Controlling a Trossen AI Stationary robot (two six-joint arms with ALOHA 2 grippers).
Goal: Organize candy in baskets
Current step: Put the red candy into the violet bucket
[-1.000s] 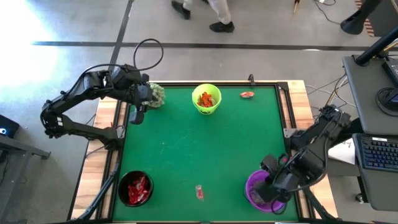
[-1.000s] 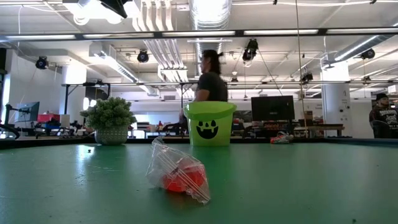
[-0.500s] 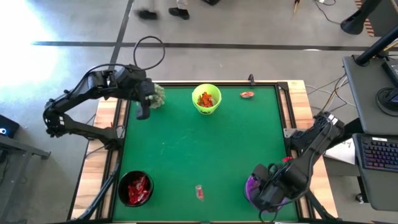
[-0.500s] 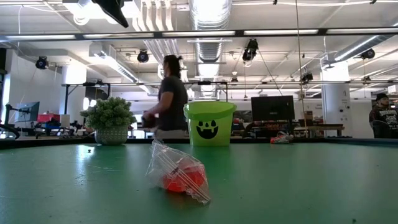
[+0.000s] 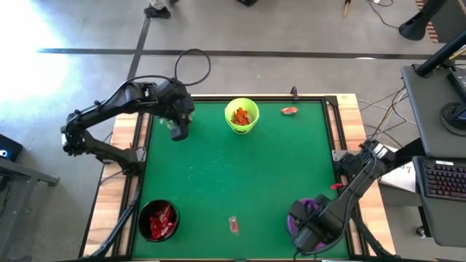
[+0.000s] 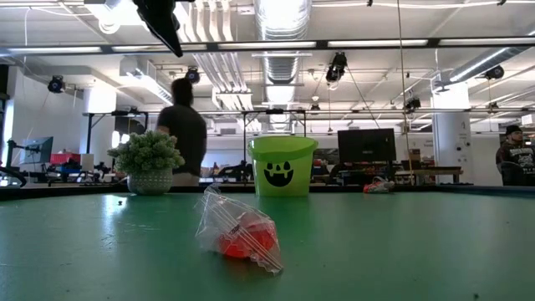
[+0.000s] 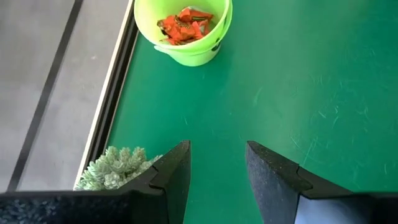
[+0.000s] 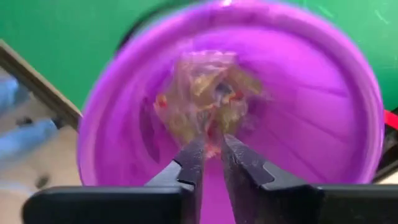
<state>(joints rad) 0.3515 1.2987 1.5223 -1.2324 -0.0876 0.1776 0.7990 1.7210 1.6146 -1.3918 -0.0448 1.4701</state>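
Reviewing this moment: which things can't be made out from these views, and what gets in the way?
- Purple basket, high view: the right arm covers most of it, so its contents are hidden there.
- Right gripper, right wrist view: motion blur hides whether the fingers are pinching the candy in the basket.
- Black basket: red sweets too small to count.
- Loose candy at the far edge: wrapper detail too small.

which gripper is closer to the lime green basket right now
Left. The left gripper hangs over the mat's far left part, by the plant to the left of the lime green basket. The right gripper is across the table at the near right corner, over the purple basket.
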